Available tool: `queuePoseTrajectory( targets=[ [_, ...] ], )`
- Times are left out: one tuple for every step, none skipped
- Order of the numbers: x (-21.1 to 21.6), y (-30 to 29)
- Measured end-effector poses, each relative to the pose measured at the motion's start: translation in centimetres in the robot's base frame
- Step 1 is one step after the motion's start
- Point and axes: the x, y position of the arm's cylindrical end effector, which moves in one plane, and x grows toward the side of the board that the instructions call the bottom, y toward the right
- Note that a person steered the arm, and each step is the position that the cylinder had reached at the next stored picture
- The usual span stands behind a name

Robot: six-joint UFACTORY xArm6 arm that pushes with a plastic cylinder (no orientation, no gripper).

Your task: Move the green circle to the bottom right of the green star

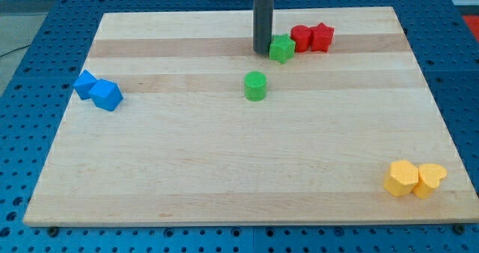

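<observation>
Pale wooden surface (224,171) lay over blue pegboard. No hand, only my tip (262,52), touching the green star (282,49) at upper centre. Just below-left stood the green circle (255,86), seemingly light, rigid, slidable; push its left flank.

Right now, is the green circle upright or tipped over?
Upright: the green circle shows its round flat top facing up, standing alone below my tip.

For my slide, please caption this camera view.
My tip beside green star; green circle below.

Bare wood rings the green circle (255,85); green star (282,49) near.
</observation>
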Motion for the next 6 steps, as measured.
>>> queuePoseTrajectory(
  targets=[
    [1.5,-5.5],
    [6.4,-10.6],
    [14.4,-10.6],
    [16.1,-7.2],
    [13.1,-8.0],
    [11.6,-7.1]
  ],
)
